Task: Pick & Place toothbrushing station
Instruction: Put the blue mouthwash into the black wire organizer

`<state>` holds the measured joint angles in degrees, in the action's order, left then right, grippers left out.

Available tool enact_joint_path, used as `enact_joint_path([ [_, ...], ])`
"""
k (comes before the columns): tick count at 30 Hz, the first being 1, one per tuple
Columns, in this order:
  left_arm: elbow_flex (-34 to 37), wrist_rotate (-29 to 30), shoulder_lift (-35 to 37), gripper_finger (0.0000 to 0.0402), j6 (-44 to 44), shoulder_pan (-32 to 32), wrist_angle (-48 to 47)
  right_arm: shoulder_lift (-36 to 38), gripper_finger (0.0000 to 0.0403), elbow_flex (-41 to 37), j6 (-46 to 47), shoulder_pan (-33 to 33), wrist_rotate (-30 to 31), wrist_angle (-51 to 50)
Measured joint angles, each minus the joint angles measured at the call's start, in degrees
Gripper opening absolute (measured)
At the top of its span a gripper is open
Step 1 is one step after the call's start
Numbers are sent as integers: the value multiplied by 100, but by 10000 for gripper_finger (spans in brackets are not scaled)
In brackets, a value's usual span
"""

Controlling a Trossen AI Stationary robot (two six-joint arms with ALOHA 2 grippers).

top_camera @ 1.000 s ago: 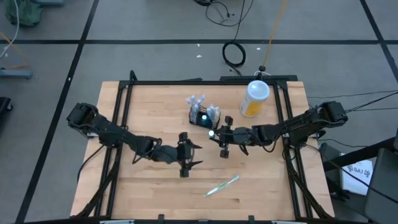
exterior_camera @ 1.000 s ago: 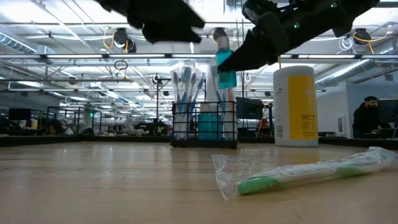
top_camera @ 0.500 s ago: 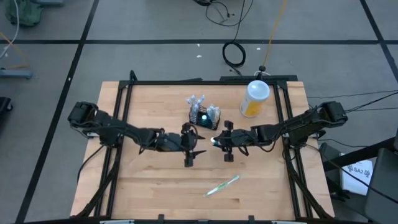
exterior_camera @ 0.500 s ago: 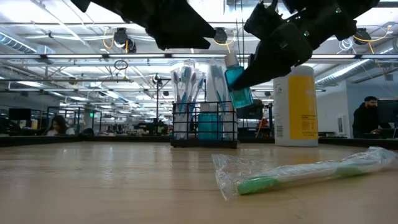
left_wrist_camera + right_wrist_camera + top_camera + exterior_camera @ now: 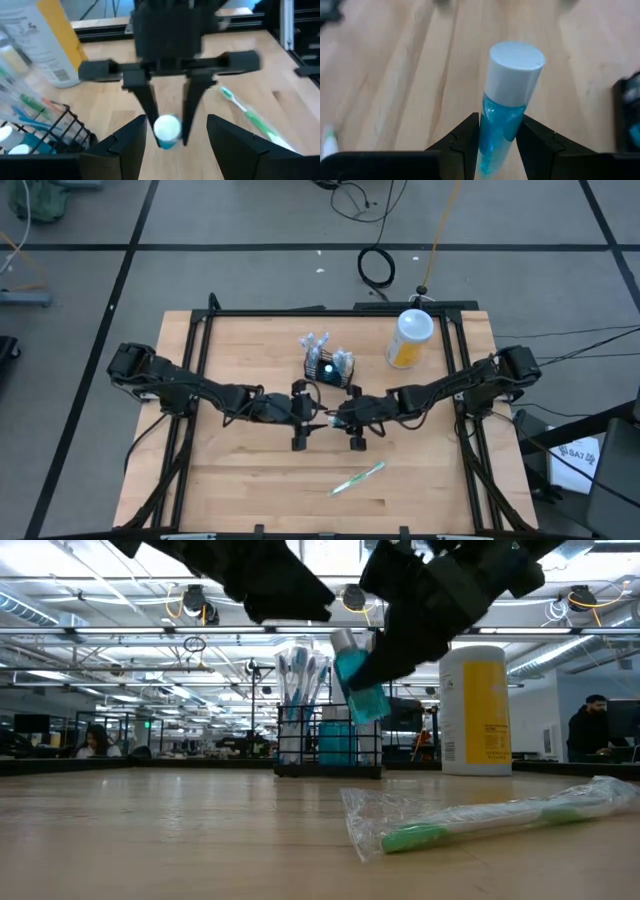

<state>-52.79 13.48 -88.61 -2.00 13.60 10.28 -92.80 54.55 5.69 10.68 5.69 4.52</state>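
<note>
The black wire caddy (image 5: 328, 367) stands on its base at the table's middle far part, with brushes and tubes in it; it also shows in the low view (image 5: 330, 740). My right gripper (image 5: 342, 418) is shut on a small blue bottle with a white cap (image 5: 507, 100), just on the near side of the caddy. My left gripper (image 5: 312, 418) is open and faces it. Its two fingers (image 5: 127, 145) stand just short of the bottle's cap (image 5: 166, 126). My right gripper pinches the bottle's blue body (image 5: 500, 125), below the white cap, between its two fingers. The fingers come from the table's right. The cap end sticks out past the fingertips toward my left gripper. The bottle (image 5: 352, 680) is tilted and lifted clear of the table.
A tall yellow bottle with a white lid (image 5: 410, 338) stands at the far right, to the right of the caddy. A green toothbrush in a clear wrapper (image 5: 358, 478) lies near the table's front edge. Black rails (image 5: 190, 380) run along the table's sides.
My right gripper has carried the blue bottle a little nearer, up to my left gripper. The bottle has come down and tilted further. My left gripper first went toward the table's right and far side, then stayed still and open.
</note>
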Motion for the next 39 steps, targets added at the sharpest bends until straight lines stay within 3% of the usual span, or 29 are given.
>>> enact_joint_path([
  [8, 2, -193, 139, 212, 123, 250, -1409, -609, 111, 375, -15, -96, -37, -641],
  [12, 27, -161, -46, 211, -24, 267, -1515, -787, 111, 481, -36, -214, -322, -557],
  [32, 28, 205, -183, 212, -168, 189, -926, -933, 112, 504, -455, -262, -435, -461],
  [39, 26, 174, -330, 212, -218, 104, -285, -933, 112, 499, -703, -258, -435, -86],
])
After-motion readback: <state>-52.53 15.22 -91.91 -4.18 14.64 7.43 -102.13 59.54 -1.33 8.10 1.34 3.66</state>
